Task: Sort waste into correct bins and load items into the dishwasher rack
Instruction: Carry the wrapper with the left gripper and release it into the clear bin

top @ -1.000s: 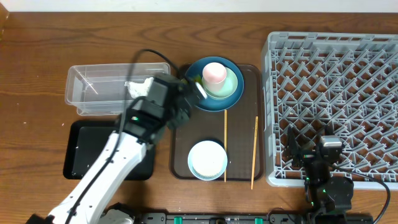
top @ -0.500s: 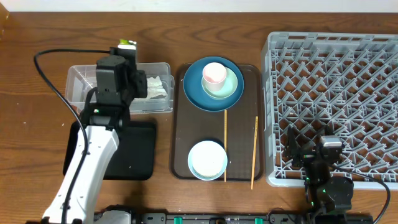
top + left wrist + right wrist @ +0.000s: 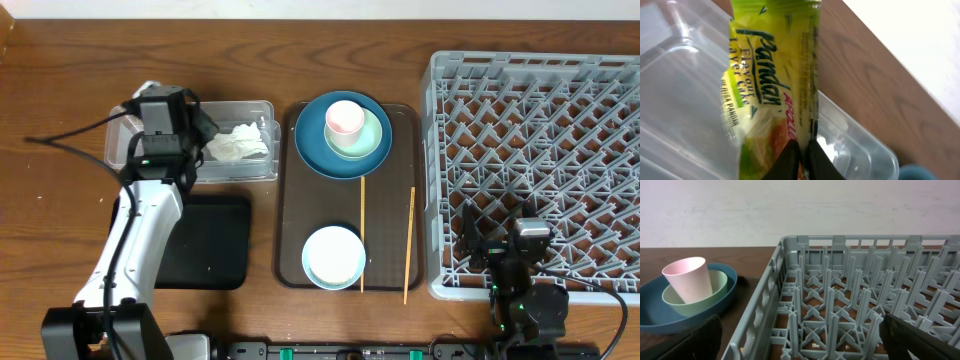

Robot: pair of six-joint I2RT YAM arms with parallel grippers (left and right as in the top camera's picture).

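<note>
Swung leftward over the clear tub (image 3: 680, 100), my left gripper (image 3: 804, 150) pinches the snack wrapper (image 3: 770, 75), best released low inside; right gripper (image 3: 802, 337) gapes.

tissue (image 3: 238, 142) apparently across right of tub (image 3: 235, 171)

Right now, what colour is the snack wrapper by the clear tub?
Yellow-green snack wrapper with dark green lettering; clearest in the left wrist view.

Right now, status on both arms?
Left gripper pinching snack wrapper over clear tub. Right gripper open, parked by rack. Tissue already in tub; nothing blocking.
</note>
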